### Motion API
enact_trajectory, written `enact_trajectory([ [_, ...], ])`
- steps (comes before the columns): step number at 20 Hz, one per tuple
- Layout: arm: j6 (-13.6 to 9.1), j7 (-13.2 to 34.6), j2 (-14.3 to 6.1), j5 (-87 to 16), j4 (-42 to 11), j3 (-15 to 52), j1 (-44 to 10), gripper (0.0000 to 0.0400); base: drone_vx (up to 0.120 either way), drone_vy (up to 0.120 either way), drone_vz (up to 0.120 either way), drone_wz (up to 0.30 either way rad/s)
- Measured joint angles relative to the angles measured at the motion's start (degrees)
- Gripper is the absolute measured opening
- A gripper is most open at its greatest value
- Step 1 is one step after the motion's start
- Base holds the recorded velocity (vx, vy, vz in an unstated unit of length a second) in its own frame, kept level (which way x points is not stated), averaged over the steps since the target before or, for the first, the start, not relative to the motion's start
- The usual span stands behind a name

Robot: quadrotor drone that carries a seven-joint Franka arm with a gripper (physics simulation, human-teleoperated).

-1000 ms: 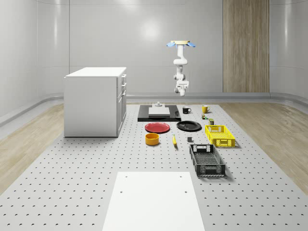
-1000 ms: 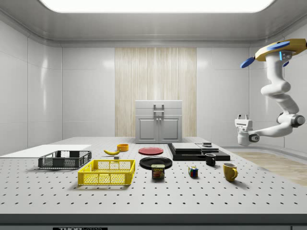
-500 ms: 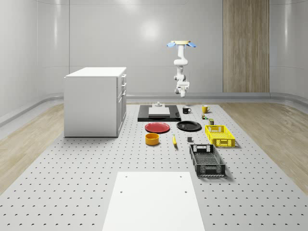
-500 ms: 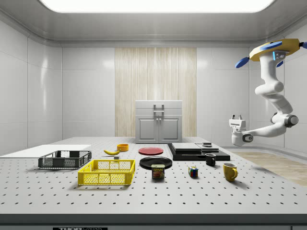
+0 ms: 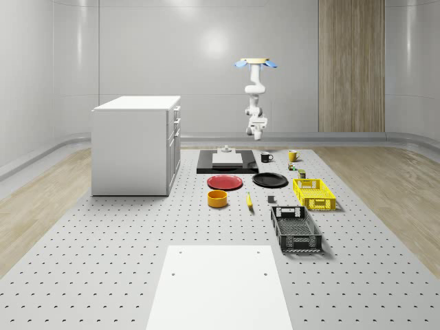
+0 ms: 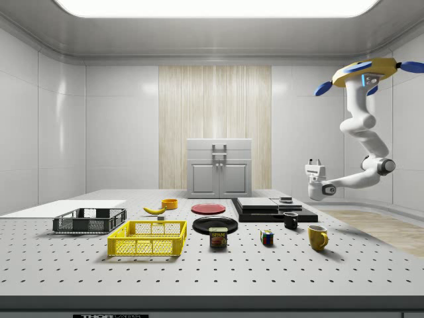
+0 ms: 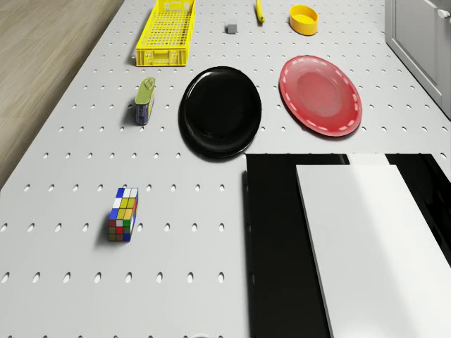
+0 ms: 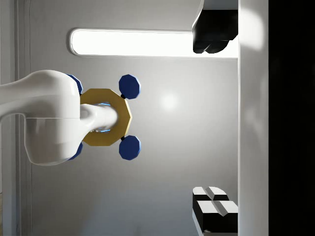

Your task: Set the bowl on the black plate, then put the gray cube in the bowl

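My small round yellow bowl (image 5: 217, 198) sits on the perforated desk (image 5: 103, 261) at one o'clock from the glossy black plate (image 5: 269, 180) in the drone view. Drone (image 6: 363, 71) hovers high beyond; claw (image 6: 313, 162) spread, empty. Risk: clipping the red plate (image 5: 225, 182) between them.

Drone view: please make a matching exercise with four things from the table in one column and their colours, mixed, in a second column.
Things:
1. bowl
2. plate beside the Rubik's cube side
3. small cube
4. plate nearer the cabinet

Colours:
a. red
b. gray
c. yellow
d. black

Pairs: 1-c, 2-d, 3-b, 4-a
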Motion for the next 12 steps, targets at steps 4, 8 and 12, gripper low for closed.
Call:
enact_trajectory([
  [4, 0.2, 0.0, -0.1, -0.3, -0.1, 0.2, -0.1, 0.0400, 0.120, -0.120, 0.000, 0.000],
  [8, 0.3, 0.1, -0.2, -1.0, -0.2, 0.7, -0.2, 0.0400, 0.120, -0.120, 0.000, 0.000],
  [12, 0.5, 0.3, -0.4, -2.3, -0.4, 1.6, -0.5, 0.0400, 0.120, -0.110, 0.000, 0.000],
])
